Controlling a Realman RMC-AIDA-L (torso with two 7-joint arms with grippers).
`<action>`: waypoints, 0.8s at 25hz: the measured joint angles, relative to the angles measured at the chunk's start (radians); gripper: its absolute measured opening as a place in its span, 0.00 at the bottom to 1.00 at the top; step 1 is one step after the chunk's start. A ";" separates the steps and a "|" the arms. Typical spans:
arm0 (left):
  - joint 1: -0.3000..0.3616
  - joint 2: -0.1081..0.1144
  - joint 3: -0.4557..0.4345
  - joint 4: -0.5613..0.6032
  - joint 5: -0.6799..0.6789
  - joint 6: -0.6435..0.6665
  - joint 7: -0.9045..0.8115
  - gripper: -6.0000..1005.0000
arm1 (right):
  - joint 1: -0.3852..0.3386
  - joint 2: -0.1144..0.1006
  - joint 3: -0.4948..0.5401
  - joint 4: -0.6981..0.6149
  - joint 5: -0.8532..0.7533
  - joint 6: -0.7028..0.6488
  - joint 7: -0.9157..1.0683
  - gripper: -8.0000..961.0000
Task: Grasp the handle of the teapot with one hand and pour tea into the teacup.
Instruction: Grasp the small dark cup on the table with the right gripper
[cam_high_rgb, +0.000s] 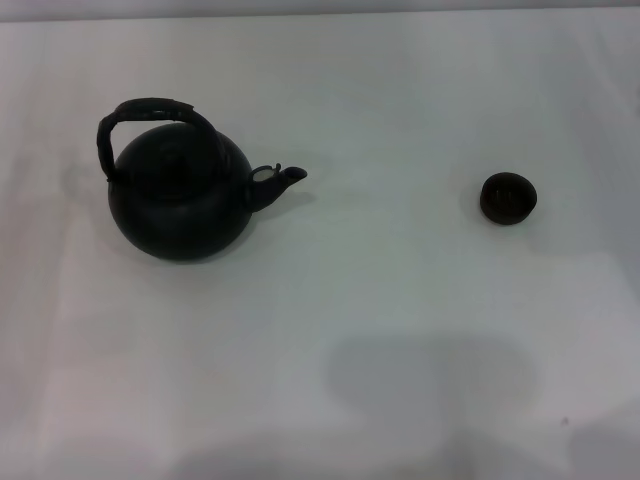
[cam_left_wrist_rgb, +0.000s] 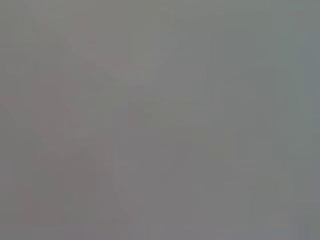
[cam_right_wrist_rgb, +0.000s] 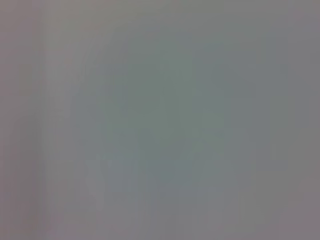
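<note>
Since neither of my pincers is showing in any view, I cannot tell whether they are released or clenched; both wrist views are showing only plain grey. Nothing of the task is done yet. The teapot (cam_high_rgb: 180, 200) is standing upright at the left of the head frame, its handle (cam_high_rgb: 150, 112) untouched, spout pointing right. The teacup (cam_high_rgb: 508, 197) is sitting well apart at the right. Nothing is standing between them on the white table (cam_high_rgb: 380, 330).
</note>
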 joint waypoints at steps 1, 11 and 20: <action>0.001 0.000 0.000 0.000 0.001 0.000 0.000 0.54 | 0.000 0.000 -0.001 0.000 0.000 0.000 0.000 0.90; 0.011 -0.002 0.000 0.000 0.024 0.002 0.000 0.53 | -0.006 0.000 -0.016 -0.002 0.000 0.002 0.001 0.90; 0.021 -0.003 0.000 0.000 0.024 0.000 0.000 0.53 | -0.037 -0.046 -0.054 0.065 -0.143 0.112 0.102 0.90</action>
